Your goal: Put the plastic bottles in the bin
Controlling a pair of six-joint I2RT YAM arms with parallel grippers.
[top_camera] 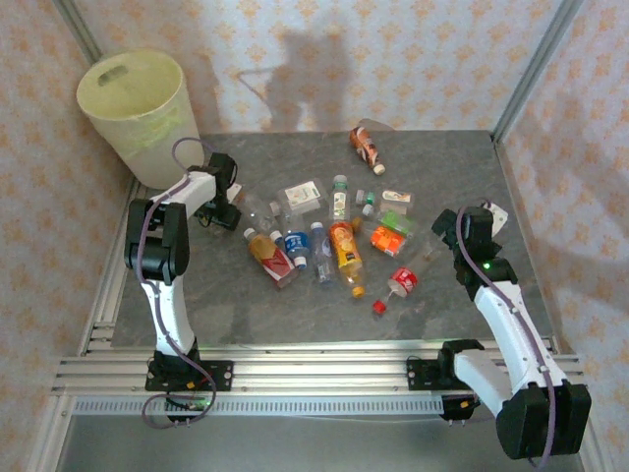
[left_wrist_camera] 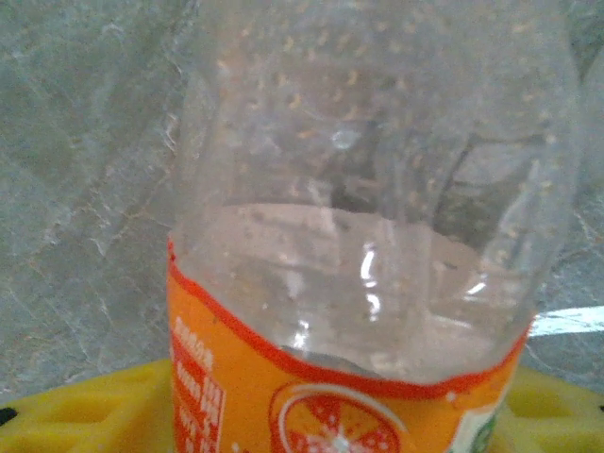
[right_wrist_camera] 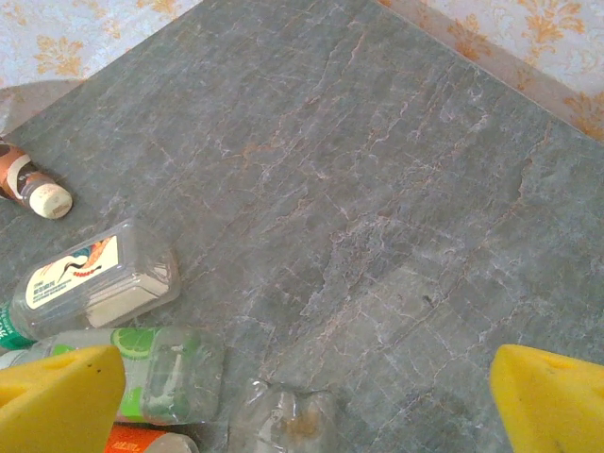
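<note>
One clear orange-labelled plastic bottle [left_wrist_camera: 359, 283], near the pale yellow round bin [top_camera: 138, 108], sat inside my left hand [top_camera: 224, 212], grip uncertain: light, slick, crushable, best held at the label. Right hand [right_wrist_camera: 302, 401] gaped empty.

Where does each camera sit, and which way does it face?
Top external: above and behind the arm bases, looking down at the table, the bin and the scattered bottles; left arm and right arm show.
Left wrist: on the left arm, facing an orange-labelled bottle close up between its yellow fingers.
Right wrist: on the right arm, looking down across the table; its yellow fingers stand wide apart.
Shared: top external and right wrist both show the green-labelled bottle.
</note>
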